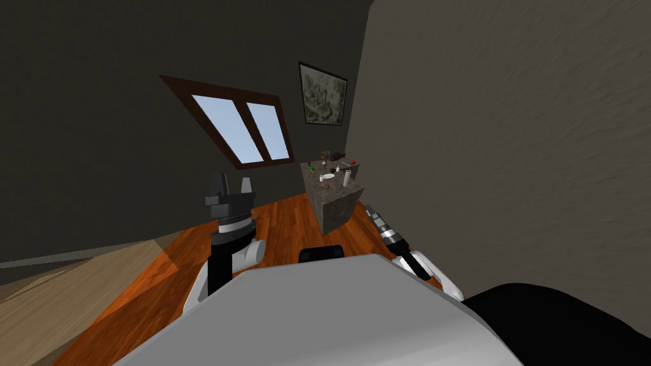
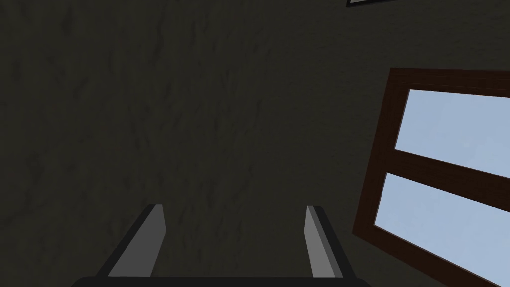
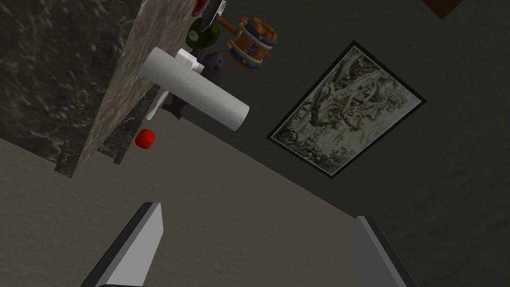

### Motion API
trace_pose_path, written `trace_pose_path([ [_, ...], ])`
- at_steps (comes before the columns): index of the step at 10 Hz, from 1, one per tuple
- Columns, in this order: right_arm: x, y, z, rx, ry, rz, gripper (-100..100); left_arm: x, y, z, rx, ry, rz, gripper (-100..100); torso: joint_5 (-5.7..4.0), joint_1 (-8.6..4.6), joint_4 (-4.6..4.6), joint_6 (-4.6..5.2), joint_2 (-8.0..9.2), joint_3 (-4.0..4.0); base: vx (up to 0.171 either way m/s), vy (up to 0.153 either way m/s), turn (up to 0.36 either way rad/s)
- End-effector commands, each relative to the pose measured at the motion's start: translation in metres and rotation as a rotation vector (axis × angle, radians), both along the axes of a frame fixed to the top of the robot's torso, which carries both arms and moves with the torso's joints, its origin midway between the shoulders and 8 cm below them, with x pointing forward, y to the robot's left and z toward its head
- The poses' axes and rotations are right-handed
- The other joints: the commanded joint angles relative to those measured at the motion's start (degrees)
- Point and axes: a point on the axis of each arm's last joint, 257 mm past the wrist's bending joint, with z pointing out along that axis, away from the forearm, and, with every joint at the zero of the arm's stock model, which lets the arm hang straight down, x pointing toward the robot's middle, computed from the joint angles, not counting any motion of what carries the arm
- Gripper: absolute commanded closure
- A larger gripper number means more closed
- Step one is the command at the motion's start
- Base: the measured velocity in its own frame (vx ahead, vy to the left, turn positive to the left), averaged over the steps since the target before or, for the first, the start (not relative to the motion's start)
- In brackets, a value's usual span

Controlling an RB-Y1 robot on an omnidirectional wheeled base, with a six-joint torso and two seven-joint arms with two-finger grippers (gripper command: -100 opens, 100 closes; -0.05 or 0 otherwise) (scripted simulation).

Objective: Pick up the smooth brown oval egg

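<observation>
The egg (image 1: 326, 187), as best I can judge a small brown speck, lies near the front edge of the stone-grey desk (image 1: 334, 206). It is just beside a white plate (image 1: 327, 176), near an upright white cylinder (image 1: 346, 178) and well apart from me. The left claw (image 1: 232, 180) and the right claw (image 3: 256, 224) both stand with blades apart, holding nothing. The risk lies in the approach: a smooth oval could squirt from thin blades or roll off the edge if nudged, and a careless reach may topple the cylinder.
</observation>
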Motion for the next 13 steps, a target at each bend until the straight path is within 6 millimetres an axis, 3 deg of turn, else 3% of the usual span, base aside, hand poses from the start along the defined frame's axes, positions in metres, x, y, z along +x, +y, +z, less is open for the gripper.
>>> trace_pose_path([
  [1,-0.008,-0.015,-0.023,-0.06,0.063,0.002,-100,0.0,0.0,0.0,0.0,0.0,0.0,0,0.0,0.0,0.0,0.0,0.0,0.0,-0.032,0.061,0.073],
  [2,-0.015,-0.028,-0.04,-0.099,0.11,-0.003,-100,0.0,0.0,0.0,0.0,0.0,0.0,0,0.0,0.03,-0.01,0.0,0.0,0.0,-0.037,0.097,0.14],
  [5,-0.023,-0.046,-0.057,-0.166,0.168,0.006,-100,0.0,0.0,0.0,0.0,0.0,0.0,0,0.02,0.1,-0.01,-0.01,-0.04,-0.02,-0.016,0.075,0.066],
  [6,-0.032,-0.063,-0.072,-0.214,0.218,0.003,-100,0.0,0.0,0.0,0.0,0.0,0.0,0,0.02,0.09,-0.02,0.01,-0.09,-0.05,-0.009,0.088,0.097],
  [7,-0.031,-0.064,-0.072,-0.221,0.22,0.007,-100,0.0,0.0,0.0,0.0,0.0,0.0,0,0.03,0.13,-0.02,-0.01,-0.09,-0.05,-0.008,0.071,0.054],
  [9,-0.046,-0.096,-0.094,-0.313,0.306,0.003,-100,0.0,0.0,0.0,0.0,0.0,0.0,0,0.03,0.12,-0.03,-0.02,-0.12,-0.07,0.003,0.115,0.159],
  [10,-0.048,-0.102,-0.096,-0.333,0.319,0.007,-100,0.0,0.0,0.0,0.0,0.0,0.0,0,0.06,0.3,-0.03,-0.02,-0.15,-0.09,0.011,0.118,0.056],
  [11,-0.056,-0.121,-0.106,-0.382,0.365,0.002,-100,0.0,0.0,0.0,0.0,0.0,0.0,0,0.07,0.26,-0.03,0.02,-0.15,-0.09,0.027,0.113,0.127],
  [12,-0.056,-0.122,-0.105,-0.39,0.366,0.006,-100,0.0,0.0,0.0,0.0,0.0,0.0,0,0.06,0.26,-0.04,-0.02,-0.2,-0.12,0.041,0.084,0.07],
  [13,-0.062,-0.14,-0.112,-0.443,0.405,0.007,-100,0.0,0.0,0.0,0.0,0.0,0.0,0,0.05,0.15,-0.05,0.01,-0.25,-0.14,0.056,0.088,0.159],
])
